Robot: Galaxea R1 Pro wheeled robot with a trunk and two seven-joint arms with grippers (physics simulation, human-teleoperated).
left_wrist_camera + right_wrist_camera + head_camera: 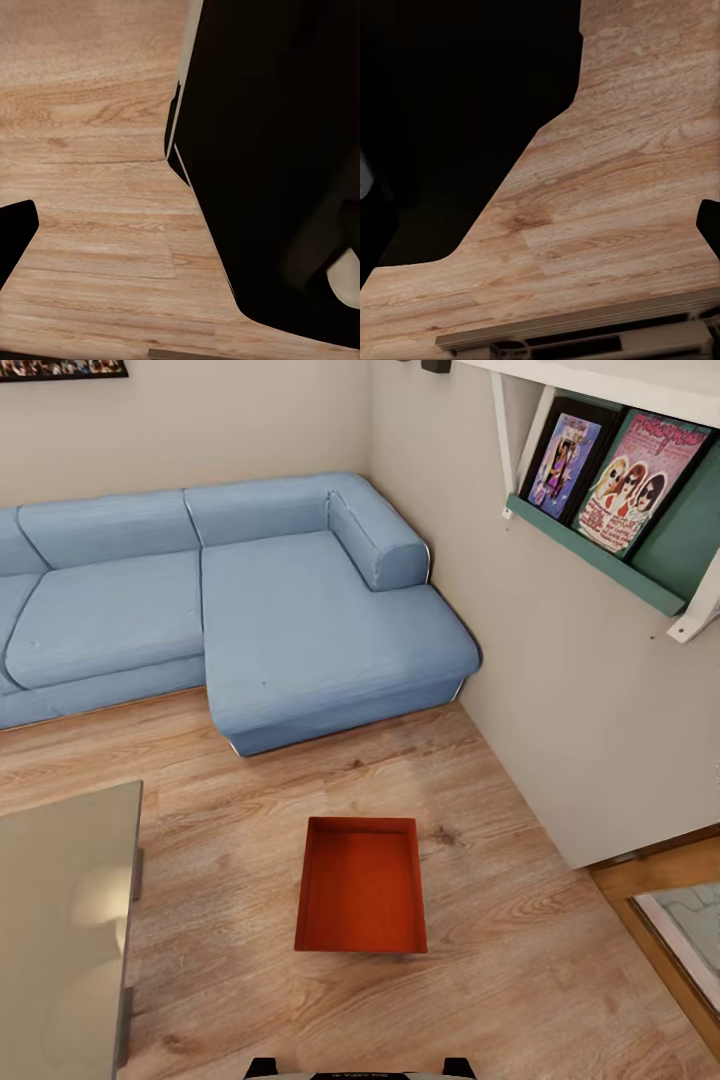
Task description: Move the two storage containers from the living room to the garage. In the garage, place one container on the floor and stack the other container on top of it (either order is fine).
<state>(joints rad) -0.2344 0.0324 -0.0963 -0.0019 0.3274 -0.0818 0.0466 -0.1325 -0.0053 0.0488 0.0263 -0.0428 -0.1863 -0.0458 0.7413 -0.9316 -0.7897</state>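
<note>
One red-orange storage container (361, 885) sits open side up on the light wood planks of the living room, straight ahead of my base and short of the sofa. The second container is out of view. In the left wrist view one dark finger (15, 240) of my left gripper (180, 251) shows at the frame's edge over bare planks, beside my dark body. In the right wrist view a finger (711, 225) of my right gripper (540, 229) likewise sits at the edge. Both grippers look open, with nothing held.
A blue corner sofa (300, 620) fills the back. A glass-topped table (60, 930) stands on the left. The right wall (580, 690) carries a shelf with framed posters (620, 480). A doorway threshold (660, 880) opens at the lower right.
</note>
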